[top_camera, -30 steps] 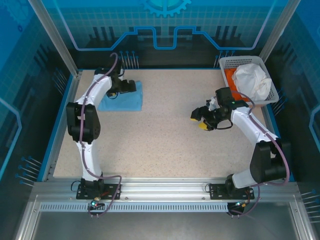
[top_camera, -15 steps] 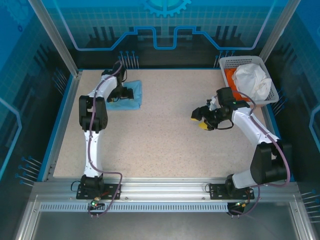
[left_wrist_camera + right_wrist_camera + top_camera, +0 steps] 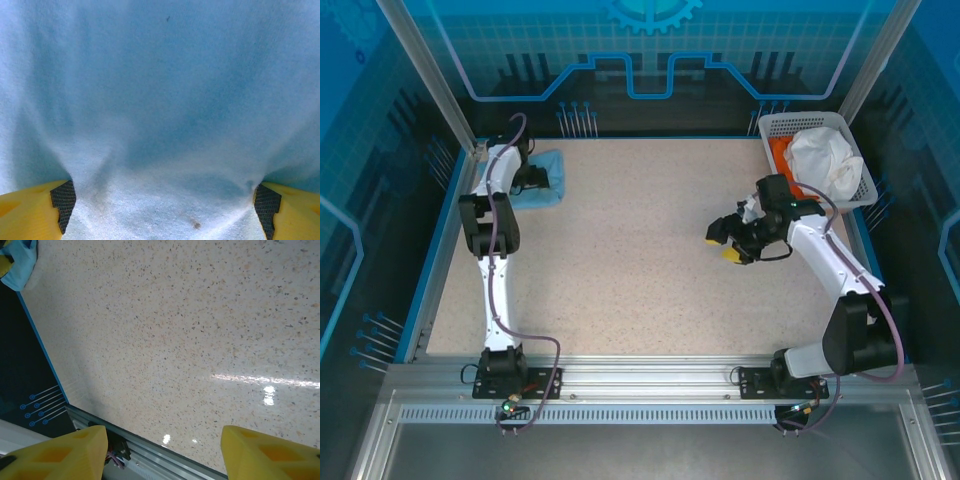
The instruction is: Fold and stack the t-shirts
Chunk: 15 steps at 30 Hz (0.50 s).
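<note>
Basket [image 3: 800, 118], one; blue shirt [image 3: 554, 192], one; white shirt [image 3: 828, 160], one; orange shirt [image 3: 779, 150], one.

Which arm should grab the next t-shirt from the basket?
Right. The right gripper hovers open and empty near the basket holding the white shirt; the left gripper is across the table on the blue shirt.

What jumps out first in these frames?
The light blue t-shirt in the far-left corner of the table, with the left gripper spread wide and down on the cloth. Next, the white basket at the far-right corner, holding a crumpled white t-shirt and an orange t-shirt. The right gripper hangs open above the table, right of centre.
</note>
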Motion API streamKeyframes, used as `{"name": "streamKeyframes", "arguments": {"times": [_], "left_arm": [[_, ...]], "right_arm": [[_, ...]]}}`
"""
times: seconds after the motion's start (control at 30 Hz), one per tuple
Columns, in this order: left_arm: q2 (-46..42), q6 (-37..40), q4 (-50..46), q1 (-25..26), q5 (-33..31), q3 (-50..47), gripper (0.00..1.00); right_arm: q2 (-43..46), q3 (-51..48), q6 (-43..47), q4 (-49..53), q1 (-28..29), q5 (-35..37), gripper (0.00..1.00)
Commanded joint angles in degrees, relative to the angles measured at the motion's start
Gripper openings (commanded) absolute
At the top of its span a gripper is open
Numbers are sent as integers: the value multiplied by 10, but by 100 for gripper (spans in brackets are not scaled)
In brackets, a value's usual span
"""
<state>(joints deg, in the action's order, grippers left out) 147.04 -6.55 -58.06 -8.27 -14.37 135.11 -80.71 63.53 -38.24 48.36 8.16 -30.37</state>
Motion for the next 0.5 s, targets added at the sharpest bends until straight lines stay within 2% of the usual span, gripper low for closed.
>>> {"name": "streamKeyframes", "arguments": {"times": [0.0,0.33,0.47], "left_arm": [[21,23,-21,2,-1,33,95],[-9,39,-11,11,43,0,97],[-71,5,-12,12,82,-21,99]], "right_arm": [[12,23,8,31,-6,0,63],[2,54,0,16,-4,1,63],[-6,118,22,34,10,57,64]]}}
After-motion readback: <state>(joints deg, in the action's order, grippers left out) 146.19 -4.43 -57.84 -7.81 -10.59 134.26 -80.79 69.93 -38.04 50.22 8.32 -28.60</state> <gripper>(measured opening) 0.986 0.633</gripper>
